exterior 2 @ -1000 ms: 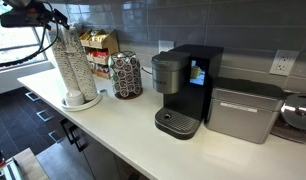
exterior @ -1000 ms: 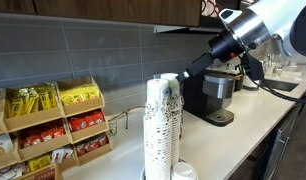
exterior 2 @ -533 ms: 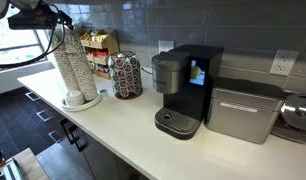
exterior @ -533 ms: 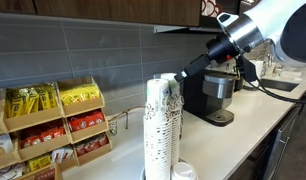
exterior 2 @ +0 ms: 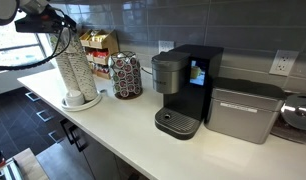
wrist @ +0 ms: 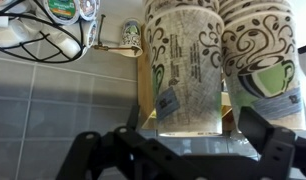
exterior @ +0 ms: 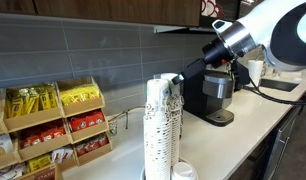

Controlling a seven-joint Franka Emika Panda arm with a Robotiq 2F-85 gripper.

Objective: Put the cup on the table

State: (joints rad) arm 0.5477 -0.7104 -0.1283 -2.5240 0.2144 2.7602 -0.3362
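Cup: a single patterned cup shows apart from the columns in the wrist view. The other patterned paper cups show only as tall stacked columns (exterior: 163,125) (exterior 2: 71,65) (wrist: 188,70).
Table (exterior: 255,118) (exterior 2: 123,125): pale countertop; the columns stand at one end, on a round white tray (exterior 2: 85,101).
Gripper (exterior: 183,72) (exterior 2: 48,22) (wrist: 183,150): at the columns' top in both exterior views. In the wrist view the jaws are spread wide and hold nothing, with two columns close ahead. Contact cannot be judged.
Coffee machine (exterior: 215,95) (exterior 2: 188,85): black, on the counter, well apart from the columns.
Pod carousel (exterior 2: 125,75): between the columns and the machine.
Wooden snack rack (exterior: 53,125) (exterior 2: 96,50): against the grey tiled wall.
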